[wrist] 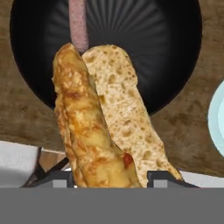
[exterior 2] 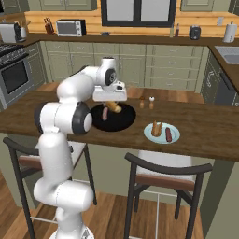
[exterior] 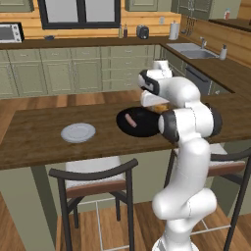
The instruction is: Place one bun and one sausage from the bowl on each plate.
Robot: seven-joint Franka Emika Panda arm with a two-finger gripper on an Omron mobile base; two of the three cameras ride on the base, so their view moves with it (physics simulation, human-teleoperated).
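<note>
So the bun [wrist: 103, 127] is up in the gripper [wrist: 109, 177], pinched at its near end between the two finger tips; in the hand view its long axis runs from those tips straight away toward the bowl [wrist: 175, 52], far end hanging well inside the bowl's near rim. It's a split bun, golden crusty half on one side, pale crumb half on the other, both pointing the same way. From the right base view the bun [exterior 2: 113, 107] hangs just above the bowl [exterior 2: 122, 122], tilted, one end higher than the other.

One sausage [wrist: 78, 26] lies in the bowl; its long axis lines up roughly with the bun's, and its near end is tucked behind the bun's far tip. Left base view shows that sausage [exterior: 130, 120] lying diagonally on the black dish [exterior: 142, 128].

Relative to the bowl: the light teal plate [exterior 2: 173, 138] sits on the counter near it, a bit apart, already carrying a bun [exterior 2: 157, 128] and a sausage [exterior 2: 168, 134] lying side by side; the pale grey plate [exterior: 78, 133] is on the bowl's other side, well apart. Two small shakers [exterior 2: 146, 102] stand just beyond the bowl.
</note>
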